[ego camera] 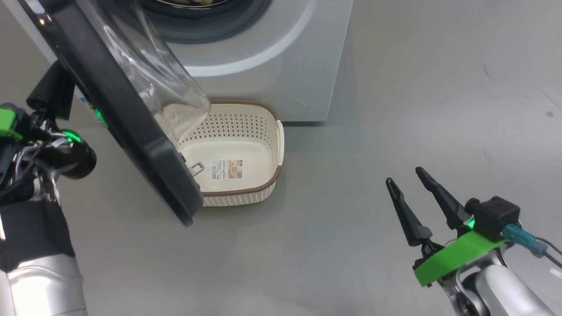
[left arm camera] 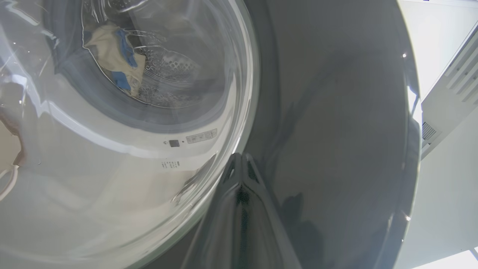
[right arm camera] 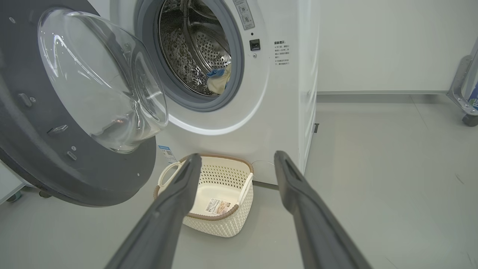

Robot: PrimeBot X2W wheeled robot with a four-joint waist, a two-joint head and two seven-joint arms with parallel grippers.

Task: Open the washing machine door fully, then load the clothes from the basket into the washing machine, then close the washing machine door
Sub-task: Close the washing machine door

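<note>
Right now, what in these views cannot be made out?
- Head view: the washing machine door hides the left part of the basket.
- The clothes: count unclear. In the right wrist view the gasket hides most; in the left wrist view the door's glass distorts them.
- The label sticker: too small to read.
- The left gripper: shut; the left wrist view is too close to tell whether it touches the door.

One of each, nearly.
One washing machine (right arm camera: 283,112), one washing machine door (right arm camera: 26,149), one basket (right arm camera: 220,226) with two handles (right arm camera: 166,175); the clothes (right arm camera: 220,80) form one bundle, perhaps two garments.
</note>
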